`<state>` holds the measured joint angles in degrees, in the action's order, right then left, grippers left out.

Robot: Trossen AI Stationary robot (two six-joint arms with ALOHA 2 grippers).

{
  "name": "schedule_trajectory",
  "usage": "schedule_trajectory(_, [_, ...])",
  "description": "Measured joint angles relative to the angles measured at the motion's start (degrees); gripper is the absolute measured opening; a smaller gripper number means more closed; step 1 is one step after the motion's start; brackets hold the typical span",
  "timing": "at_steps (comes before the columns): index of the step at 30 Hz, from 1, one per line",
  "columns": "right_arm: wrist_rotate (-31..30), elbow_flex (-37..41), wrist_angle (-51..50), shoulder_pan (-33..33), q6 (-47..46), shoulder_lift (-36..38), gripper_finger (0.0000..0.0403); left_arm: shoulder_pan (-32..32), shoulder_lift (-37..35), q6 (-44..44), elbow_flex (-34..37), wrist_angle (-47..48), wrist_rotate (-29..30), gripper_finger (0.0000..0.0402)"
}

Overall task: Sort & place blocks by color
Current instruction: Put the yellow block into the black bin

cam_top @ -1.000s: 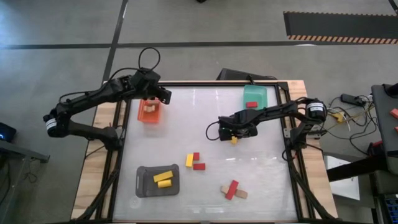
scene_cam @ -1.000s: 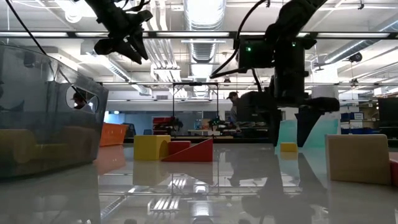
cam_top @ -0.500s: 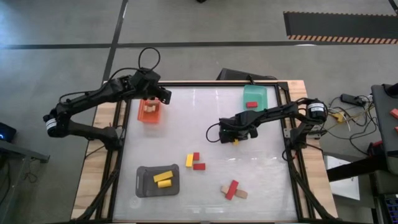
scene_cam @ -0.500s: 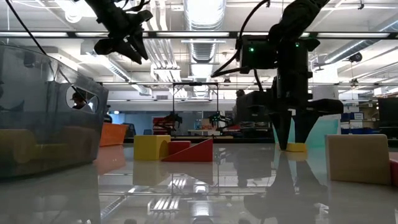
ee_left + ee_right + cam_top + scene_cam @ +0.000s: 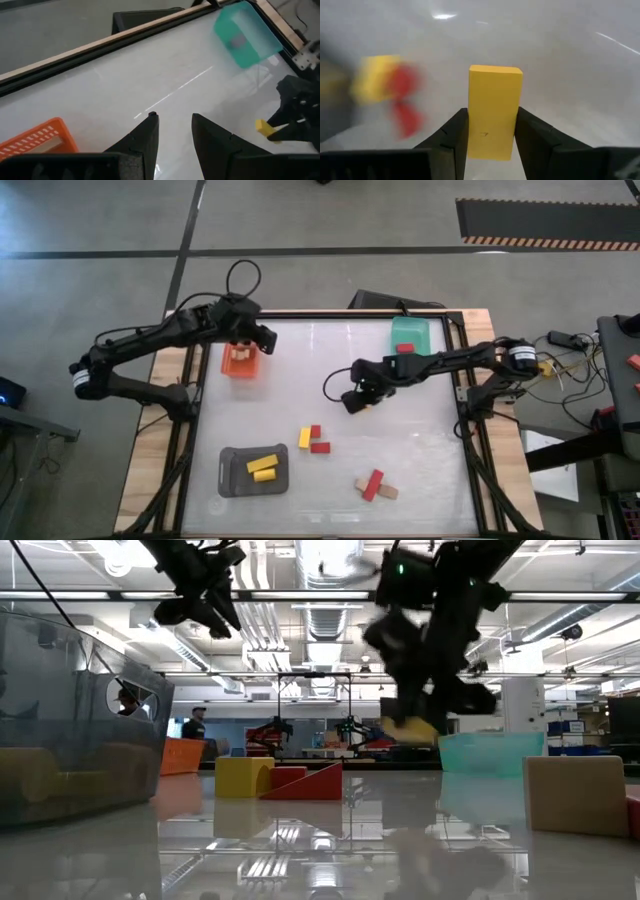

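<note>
Your right gripper point(image 5: 492, 142) had closed on the yellow block point(image 5: 494, 110) and lifted it clear of the table point(image 5: 420, 440), so the pick looked done. Your left gripper point(image 5: 172, 131) waited, fingers apart, over the orange tray point(image 5: 243, 363).

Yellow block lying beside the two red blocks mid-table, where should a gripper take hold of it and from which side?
Likely from straight above, closing on the yellow block's two short ends: a red block sits close along one long side, leaving little finger room. The right gripper holds another yellow block; the left gripper is open.
</note>
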<state>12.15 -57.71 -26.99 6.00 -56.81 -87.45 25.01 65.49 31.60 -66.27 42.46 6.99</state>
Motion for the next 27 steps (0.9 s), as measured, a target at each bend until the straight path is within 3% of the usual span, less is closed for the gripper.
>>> schedule_trajectory(5, [8.60, 0.00, 15.86, -0.33, 7.00, 2.92, 0.0120, -2.08, -0.50, -1.28, -0.33, -3.11, -2.79, 0.0100])
schedule_trajectory(10, [12.02, -0.07, 28.55, -0.50, 9.48, 5.89, 0.0120, -4.60, -1.60, -5.90, -0.27, -10.40, -10.57, 0.0100])
schedule_trajectory(21, [20.92, -0.04, 41.84, -0.50, 6.86, 7.51, 0.0120, -10.94, -1.88, -17.80, -0.09, -30.68, -32.53, 0.0100])
schedule_trajectory(27, [26.62, -0.04, 48.49, -0.48, 5.31, 7.46, 0.0120, -15.56, -1.84, -31.01, -0.05, -34.89, -34.29, 0.0100])
